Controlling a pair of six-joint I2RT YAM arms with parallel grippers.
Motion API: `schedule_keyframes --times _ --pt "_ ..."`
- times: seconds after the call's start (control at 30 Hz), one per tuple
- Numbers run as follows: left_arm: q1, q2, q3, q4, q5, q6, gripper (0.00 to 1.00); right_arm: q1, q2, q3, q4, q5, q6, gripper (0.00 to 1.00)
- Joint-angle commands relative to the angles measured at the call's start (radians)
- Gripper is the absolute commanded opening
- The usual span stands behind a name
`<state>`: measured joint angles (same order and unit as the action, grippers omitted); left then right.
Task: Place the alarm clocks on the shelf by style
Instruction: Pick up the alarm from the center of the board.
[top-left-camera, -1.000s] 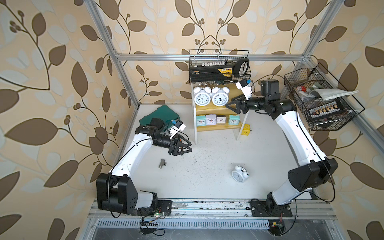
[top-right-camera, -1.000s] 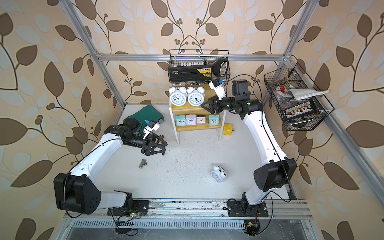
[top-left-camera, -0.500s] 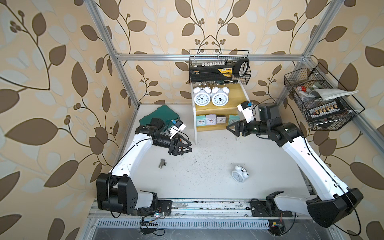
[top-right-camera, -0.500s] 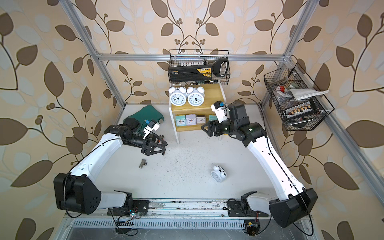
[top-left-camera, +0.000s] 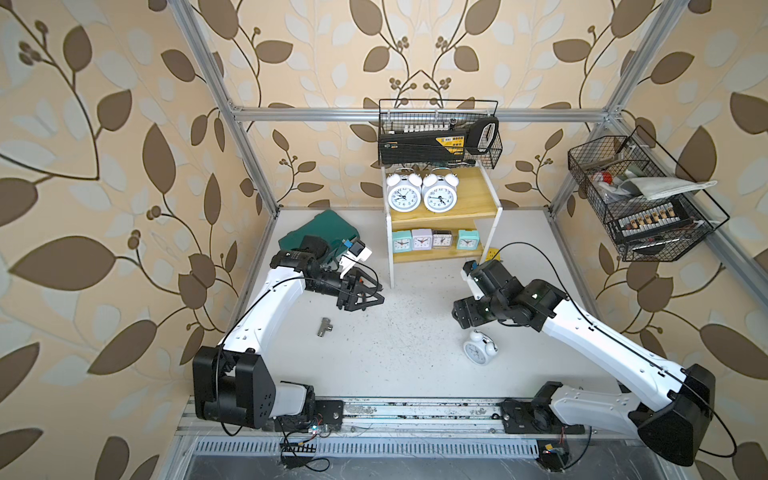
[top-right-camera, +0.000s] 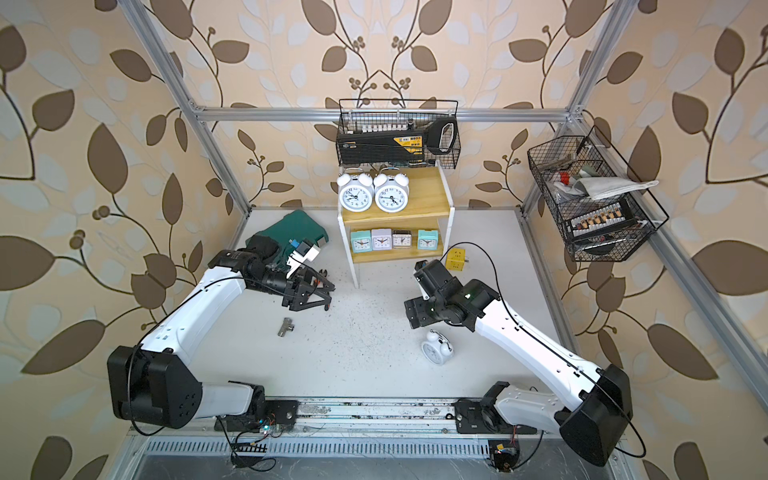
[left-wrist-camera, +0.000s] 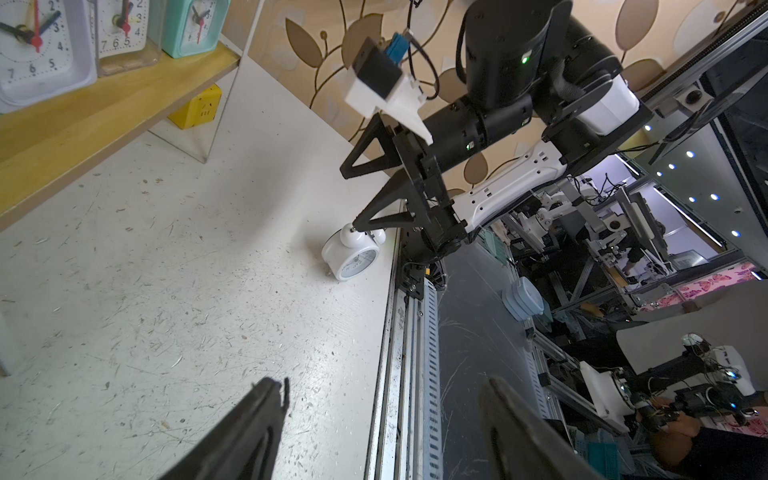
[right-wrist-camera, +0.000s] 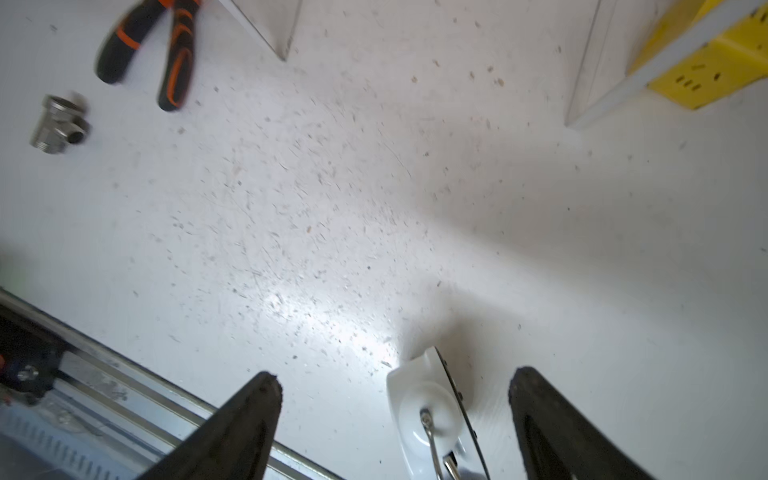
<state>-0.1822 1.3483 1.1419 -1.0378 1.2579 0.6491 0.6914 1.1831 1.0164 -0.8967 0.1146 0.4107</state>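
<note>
Right jaws: on my right gripper (right-wrist-camera: 395, 376) they stand wide apart and clamp nothing; the fallen clock (right-wrist-camera: 432, 411) sits in the gap, clear of both fingers (right-wrist-camera: 245, 424).
Left jaws: my left gripper (left-wrist-camera: 384, 382) is spread as well and empty, hanging over bare table (left-wrist-camera: 166, 291).
Fallen clock: round, white, twin-bell, lying on the table near the front rail with its dial turned up, well apart from the shelf (top-left-camera: 473, 195); both top views put my right wrist just above and beside it.
Top board: two twin-bell clocks (top-left-camera: 402, 197) upright, side by side, at the left end.
Lower board: four square clocks (top-left-camera: 422, 240) in a row: mint, lilac, clear, teal.
Left wrist view alone: sees my right gripper side-on, the lower fingertip close over one bell; touching or not, I cannot tell.
Right wrist view alone: shows the black-and-orange pliers (right-wrist-camera: 145, 50) plainly; from the top they lie mostly under my left gripper.
Cut off: the fallen clock runs out of my right wrist view; only three square clocks reach my left wrist view, cropped.
Table items: yellow cube (top-right-camera: 455, 258) beside the shelf's right panel; metal fitting (top-left-camera: 325, 328) near my left gripper; green case (top-left-camera: 324, 228) in the back left corner behind my left arm.
Back wire basket (top-left-camera: 436, 101): hung above the shelf, holding a black-and-yellow tool with a looped handle and a row of small white pieces.
Side wire basket (top-left-camera: 673, 249): on the right wall, holding a folded pale cloth and a row of pieces too small to name.
</note>
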Motion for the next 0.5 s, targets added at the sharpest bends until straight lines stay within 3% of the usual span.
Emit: schedule_keyframes --times 0.0,0.23,0.47 --pt "0.013 0.0 0.007 -0.008 0.029 0.003 0.77 0.028 -0.045 -0.071 -0.06 0.076 0.096 0.91" --pt "0.013 0.003 0.007 -0.008 0.03 0.003 0.78 0.062 -0.094 -0.191 -0.048 0.063 0.154 0.95" --pt "0.013 0.015 0.002 0.013 0.013 -0.023 0.79 0.069 -0.082 -0.261 0.018 0.025 0.16 0.91"
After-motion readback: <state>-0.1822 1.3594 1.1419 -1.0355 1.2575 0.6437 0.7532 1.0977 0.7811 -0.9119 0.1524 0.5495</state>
